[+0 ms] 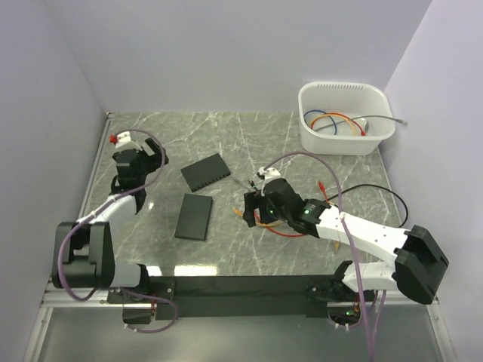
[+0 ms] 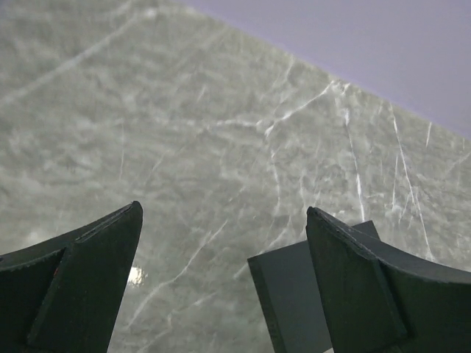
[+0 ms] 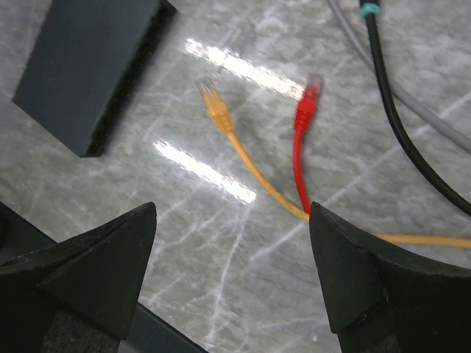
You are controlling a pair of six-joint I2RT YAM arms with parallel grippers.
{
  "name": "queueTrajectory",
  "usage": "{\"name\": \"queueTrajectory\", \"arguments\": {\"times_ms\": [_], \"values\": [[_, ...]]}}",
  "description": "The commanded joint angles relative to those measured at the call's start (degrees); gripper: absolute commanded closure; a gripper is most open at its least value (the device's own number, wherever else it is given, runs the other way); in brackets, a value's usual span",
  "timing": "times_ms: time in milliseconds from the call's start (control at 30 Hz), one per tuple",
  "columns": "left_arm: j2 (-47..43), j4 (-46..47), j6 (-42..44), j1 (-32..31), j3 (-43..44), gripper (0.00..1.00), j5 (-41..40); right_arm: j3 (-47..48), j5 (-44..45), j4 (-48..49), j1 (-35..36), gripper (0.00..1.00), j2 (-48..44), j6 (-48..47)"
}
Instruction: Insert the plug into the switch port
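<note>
Marble, grey-green and veined, forms the counter (image 1: 249,136) in the top view, and two flat dark boxes are laid on it: the far dark box (image 1: 205,172) and the near dark box (image 1: 194,216), both judged to be switches. The left tool (image 1: 139,162) is held near the left edge with its jaws spread and nothing between them. The right tool (image 1: 253,207) is lowered over loose orange and red cable ends, to the right of the near dark box. A white tub (image 1: 339,143) of spare cables is set at the back right.

From the left wrist, the left tool (image 2: 224,213) is shown wide open over bare marble, with a box corner (image 2: 294,294) just beside one finger.

From the right wrist, the right tool (image 3: 232,213) is seen open and empty. The orange plug (image 3: 213,107) and the red plug (image 3: 309,95) are lying on the counter ahead of the fingers, near each other but apart. A dark box (image 3: 88,66) is seen beyond them; which of the two cannot be told, and no ports are shown. Nothing is gripped and nothing is inserted, so the task is judged barely begun: grasping, aligning and seating a plug are all left
</note>
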Motion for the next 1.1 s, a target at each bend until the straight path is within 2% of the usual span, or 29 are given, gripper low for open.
{"name": "queueTrajectory", "arguments": {"times_ms": [0,67,167,200,300,433,600,767,1067], "values": [[3.6,-6.6,-7.5,5.4,4.6,0.01,13.1,4.1,-1.0,2.7,0.6,0.10,1.8,-1.6],[3.8,-10.1,-6.5,4.9,6.7,0.01,12.2,4.8,-1.9,3.5,0.7,0.09,2.6,-1.8],[-4.9,-8.5,-6.6,2.1,1.9,0.01,4.1,6.0,-2.7,4.2,0.7,0.10,4.8,-2.1],[-10.1,-7.9,-6.9,-0.1,0.8,0.01,3.5,6.3,-2.9,4.4,0.8,0.11,6.2,-2.1],[-16.5,-6.7,-12.3,-0.6,-3.9,0.01,1.5,7.1,-4.8,6.4,0.8,0.13,9.7,-2.5],[-16.3,-13.3,-12.8,-0.8,-1.8,0.01,9.5,8.9,-7.5,8.8,0.8,0.22,14.0,-2.6],[-26.2,-11.8,-14.3,-3.2,-8.8,0.01,9.2,11.2,-8.0,9.5,0.8,0.26,18.5,-3.0],[-33.2,-14.7,-14.8,-4.7,-13.8,0.02,8.3,12.2,-8.8,10.9,0.6,0.28,21.3,-2.8],[-37.9,-17.4,-14.7,-5.9,-17.9,0.06,9.0,10.9,-13.6,15.3,-3.0,0.32,24.6,-0.3]]}}
